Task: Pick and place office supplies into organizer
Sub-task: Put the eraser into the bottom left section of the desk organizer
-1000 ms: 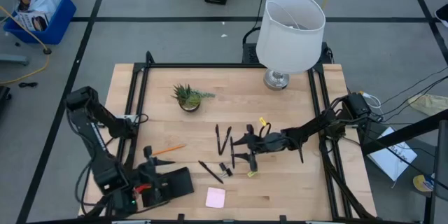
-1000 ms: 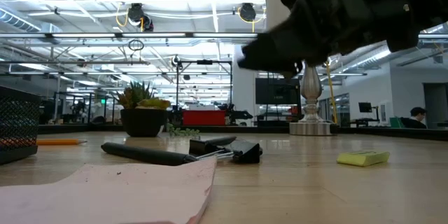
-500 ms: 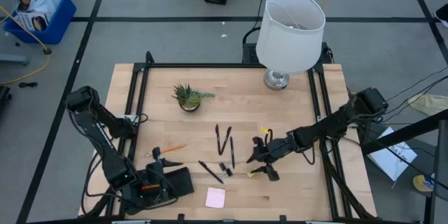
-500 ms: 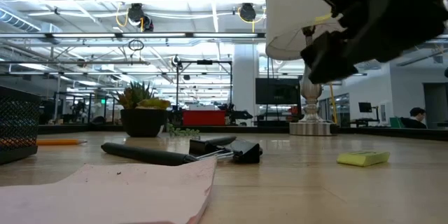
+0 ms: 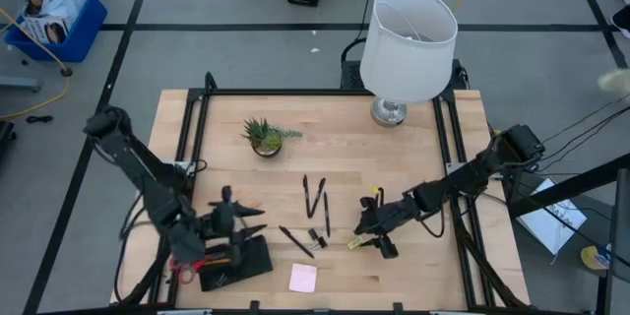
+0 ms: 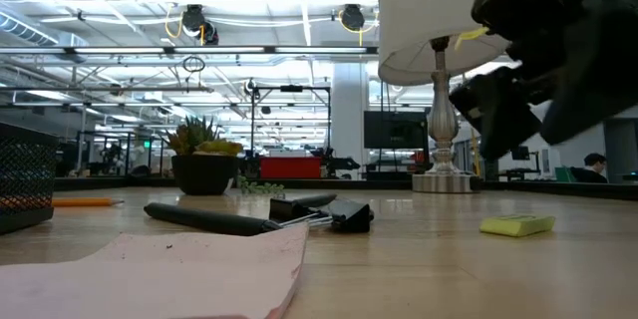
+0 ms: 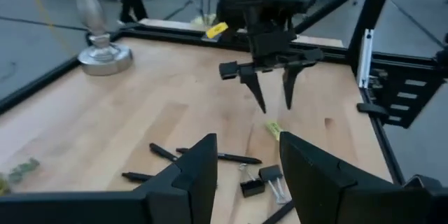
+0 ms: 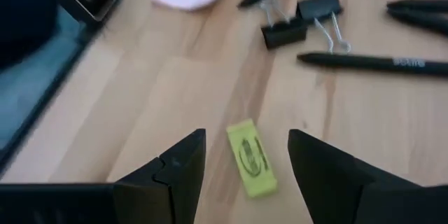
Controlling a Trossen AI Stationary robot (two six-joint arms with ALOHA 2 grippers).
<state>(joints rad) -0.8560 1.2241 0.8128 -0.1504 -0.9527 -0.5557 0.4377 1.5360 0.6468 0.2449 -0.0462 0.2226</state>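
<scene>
Directly between the right arm's partly open, empty jaws (image 8: 245, 171) lies the yellow-green block (image 8: 250, 158).

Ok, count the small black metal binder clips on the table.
2. One small black binder clip and a second clip lie side by side mid-table, next to a thin black pen. No others show, though some may be hidden.

Organizer (image 5: 234, 264) partly hidden under left arm; pencil apparently hidden; sticky-note pad (image 6: 159, 269) fully in view
</scene>
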